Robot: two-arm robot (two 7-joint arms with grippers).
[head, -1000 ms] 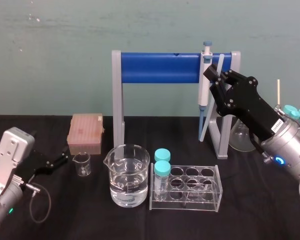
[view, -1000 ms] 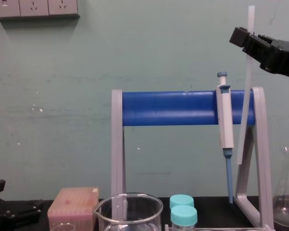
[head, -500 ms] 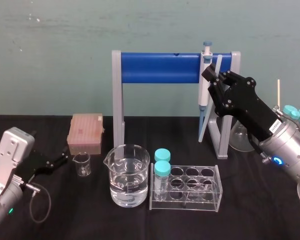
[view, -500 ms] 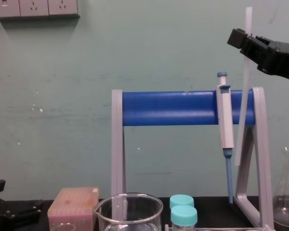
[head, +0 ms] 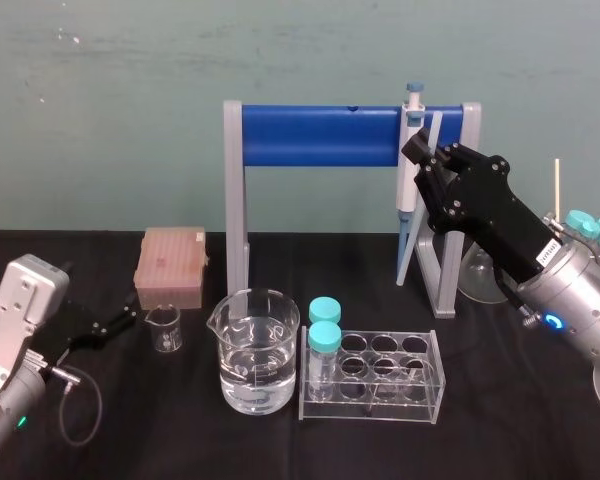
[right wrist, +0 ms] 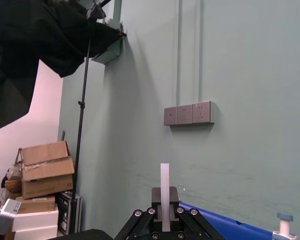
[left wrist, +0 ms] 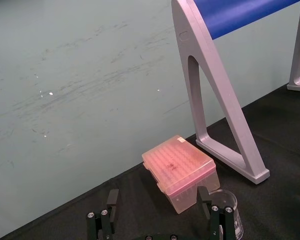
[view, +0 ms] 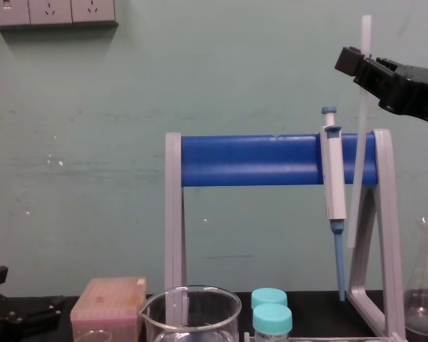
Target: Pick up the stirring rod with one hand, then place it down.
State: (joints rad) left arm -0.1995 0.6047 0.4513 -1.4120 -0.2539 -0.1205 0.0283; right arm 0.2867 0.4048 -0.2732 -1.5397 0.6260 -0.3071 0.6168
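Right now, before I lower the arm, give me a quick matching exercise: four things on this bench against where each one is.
Things:
1. stirring rod
2. pipette
3. pink tip box
4. capped vials

Places:
A. standing in the clear tube rack
B. hanging on the blue bar
C. held aloft in the right gripper
D. on the table, left of the stand

Pairs: 1-C, 2-B, 3-D, 4-A.

The left gripper rests open, low beside the tip box.

Pipette (head: 408, 175) hangs on blue rack (head: 320, 136); beaker (head: 255, 350) nearby.
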